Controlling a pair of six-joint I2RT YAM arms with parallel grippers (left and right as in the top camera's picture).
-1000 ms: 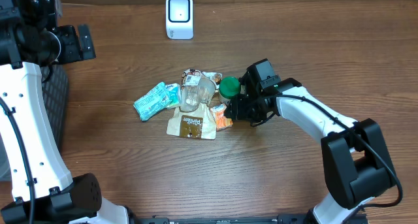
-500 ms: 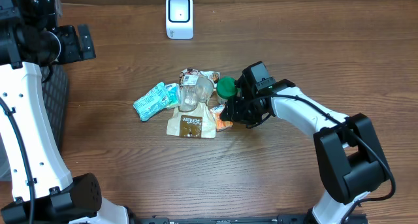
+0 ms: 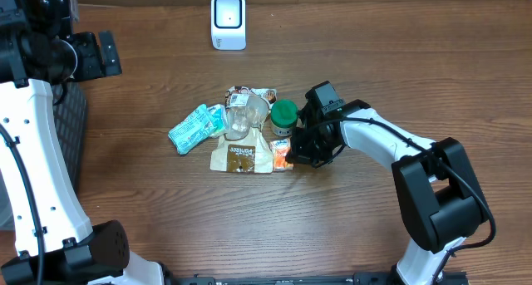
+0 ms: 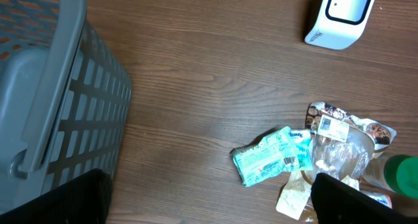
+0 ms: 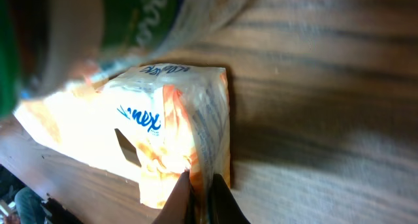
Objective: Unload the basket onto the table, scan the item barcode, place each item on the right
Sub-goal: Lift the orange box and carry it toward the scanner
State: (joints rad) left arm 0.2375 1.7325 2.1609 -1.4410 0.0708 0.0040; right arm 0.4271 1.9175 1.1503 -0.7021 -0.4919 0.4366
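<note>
A pile of items lies mid-table: an orange-and-white tissue packet [image 3: 282, 155], a green-lidded jar [image 3: 284, 115], a clear plastic cup [image 3: 241, 119], a brown pouch [image 3: 241, 156] and a teal packet [image 3: 193, 129] with a barcode. My right gripper [image 3: 298, 152] is low at the pile's right side. In the right wrist view it [image 5: 201, 185] is shut on the edge of the tissue packet [image 5: 150, 132], film pinched between the fingertips. The white scanner [image 3: 228, 21] stands at the table's back. My left gripper [image 4: 209, 204] hovers open at the far left, holding nothing.
A grey slatted basket [image 4: 46, 87] sits on the table's left side, under the left arm. The green jar [image 5: 39, 28] presses close against the right gripper's left side. Bare wood lies between the pile and the scanner [image 4: 339, 15].
The right gripper slid slightly left into the pile and closed on the tissue packet's edge. The green-lidded jar was nudged left. The left arm stayed still.
</note>
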